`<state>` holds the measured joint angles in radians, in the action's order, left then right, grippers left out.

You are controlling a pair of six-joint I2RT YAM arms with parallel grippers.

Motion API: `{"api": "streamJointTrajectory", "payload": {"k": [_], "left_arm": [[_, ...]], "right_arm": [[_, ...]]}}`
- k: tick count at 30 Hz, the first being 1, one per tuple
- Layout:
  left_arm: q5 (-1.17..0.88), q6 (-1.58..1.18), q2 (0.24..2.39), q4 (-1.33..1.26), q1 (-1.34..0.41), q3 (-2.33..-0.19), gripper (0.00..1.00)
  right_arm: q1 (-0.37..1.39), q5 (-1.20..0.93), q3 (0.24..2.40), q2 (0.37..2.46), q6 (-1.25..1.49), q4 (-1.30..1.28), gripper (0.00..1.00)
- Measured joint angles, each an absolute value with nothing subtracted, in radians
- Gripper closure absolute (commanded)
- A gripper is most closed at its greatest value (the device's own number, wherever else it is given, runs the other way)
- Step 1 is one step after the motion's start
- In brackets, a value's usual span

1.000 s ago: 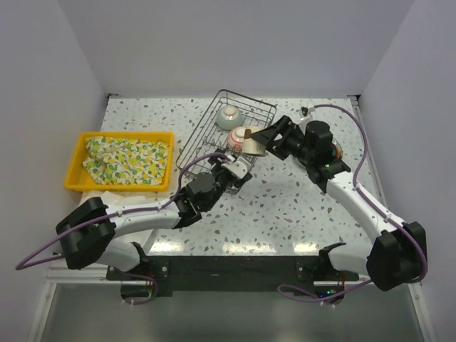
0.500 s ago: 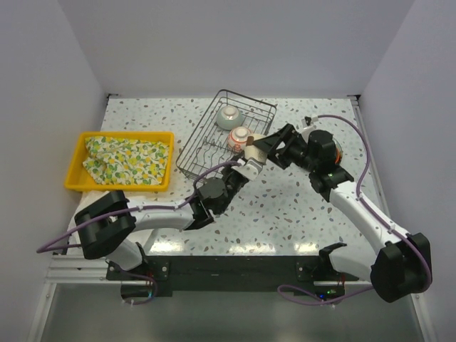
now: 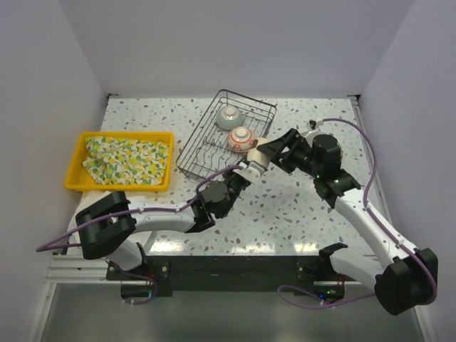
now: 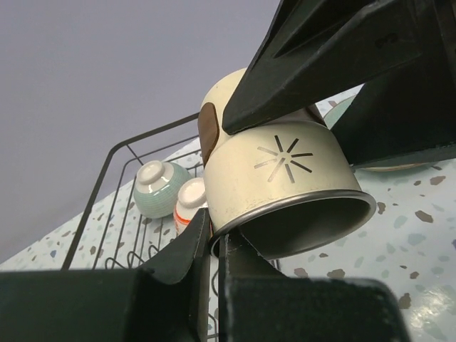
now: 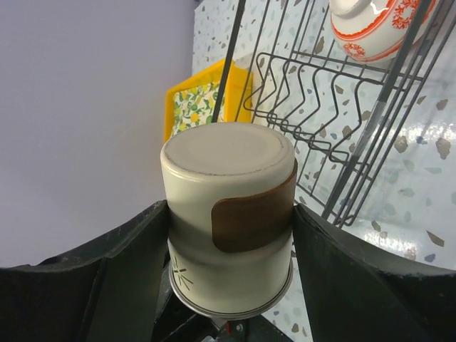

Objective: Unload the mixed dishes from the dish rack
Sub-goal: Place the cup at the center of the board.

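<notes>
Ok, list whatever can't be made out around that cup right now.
- Left wrist view: whether the left pincer grips the beige cup by its rim; the fingertips overlap it.
- Right wrist view: the cup's inside, which faces away; most of the dish rack, cut off by the edges.
- Top view: any pincer-to-cup contact, too small; the right pincer covers the cup.

Soft, even overhead light keeps shadows faint, with white glare on the table [image 3: 235, 246] near its front edge, while in both wrist views the beige cup [image 4: 278, 178] reads crisp between dark, slightly blurred fingers [image 4: 178, 263].
</notes>
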<state>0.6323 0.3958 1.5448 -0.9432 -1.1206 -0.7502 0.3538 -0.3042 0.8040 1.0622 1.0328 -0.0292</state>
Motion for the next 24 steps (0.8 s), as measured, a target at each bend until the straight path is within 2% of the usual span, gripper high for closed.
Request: {"api": "streamJointTrajectory", "payload": {"k": [1, 4, 7, 15, 24], "left_arm": [[0.63, 0.383, 1.54, -0.933, -1.123, -0.75, 1.0], [0.63, 0.343, 1.514, -0.878, -1.128, -0.753, 1.0], [0.647, 0.291, 1.478, -0.799, -1.118, -0.76, 1.0], [0.655, 0.152, 1.45, -0.561, -1.113, -0.864, 1.0], [0.589, -0.144, 1.533, -0.063, -1.072, -1.19, 1.0]], "right_arm": [[0.354, -0.297, 0.807, 1.053, 1.023, -0.046, 0.23], [0.357, -0.271, 0.832, 1.031, 0.95, -0.11, 0.09], [0.357, -0.239, 0.859, 1.002, 0.863, -0.175, 0.02], [0.357, -0.22, 0.923, 0.974, 0.702, -0.263, 0.02], [0.353, -0.21, 0.935, 0.896, 0.493, -0.324, 0.02]]}}
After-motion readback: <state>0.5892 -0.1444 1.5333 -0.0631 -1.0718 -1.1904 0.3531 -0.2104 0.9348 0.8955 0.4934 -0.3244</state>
